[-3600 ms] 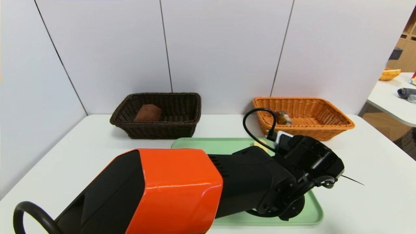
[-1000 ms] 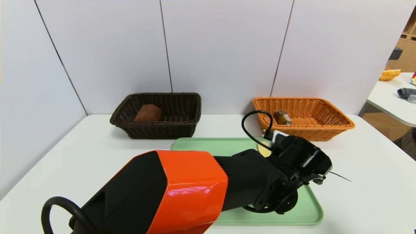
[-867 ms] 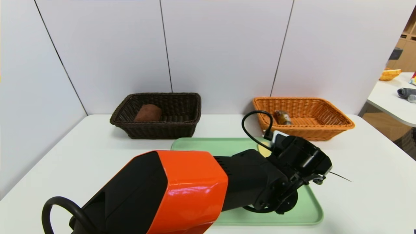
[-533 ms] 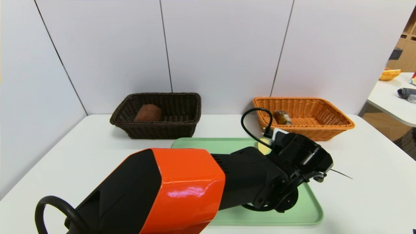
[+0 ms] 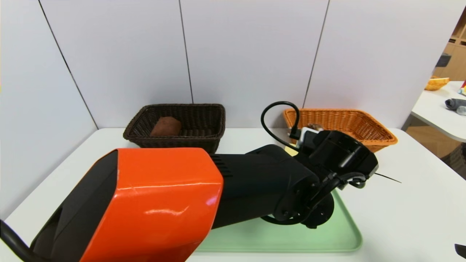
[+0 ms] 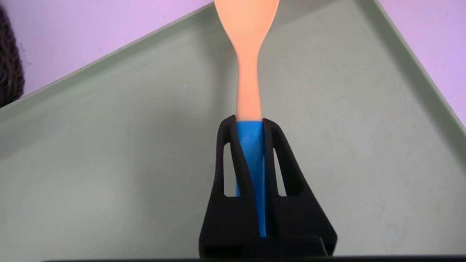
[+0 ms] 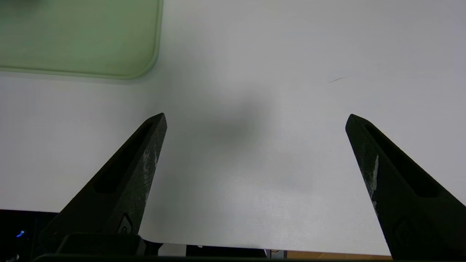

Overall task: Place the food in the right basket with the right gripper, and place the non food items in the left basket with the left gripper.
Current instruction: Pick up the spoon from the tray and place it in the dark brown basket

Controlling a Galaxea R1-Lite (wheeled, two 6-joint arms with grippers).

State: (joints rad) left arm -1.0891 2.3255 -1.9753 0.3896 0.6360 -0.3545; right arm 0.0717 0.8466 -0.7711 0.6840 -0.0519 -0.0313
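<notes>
Backdrop: pale upright panels with dark seams behind a white bench [image 5: 411,203]; a second surface with assorted articles lies beyond the bench's right edge.
Left basket: dark brown wicker [image 5: 174,141], at the bench's far edge toward the left corner; a brown rolled towel [image 5: 166,126] lies inside.
Right basket: orange wicker [image 5: 378,140], at the far edge toward the right corner; the food packet [image 5: 315,127] is inside, mostly hidden by the left arm [image 5: 164,203].
Spoon: pale bowl, blue handle [image 6: 250,140]; located over the green tray [image 5: 284,238], its bowl toward the tray's far edge. Contact with the tray cannot be confirmed.
Left gripper: at work over the tray [image 6: 249,120]; fingers closed on both sides of the blue handle, gripping it.
Right gripper: idle above the bench, off the tray's near right corner [image 7: 256,116]; fingers spread wide, nothing between them.
Step in hand: judged to be securing and lifting the spoon, the last non-food item seen outside the baskets.
Next move: raise the spoon clear of the tray rim, carry it left, lower it into the dark basket beside the towel and release.
Markings: no brand, label or writing legible on any article.
</notes>
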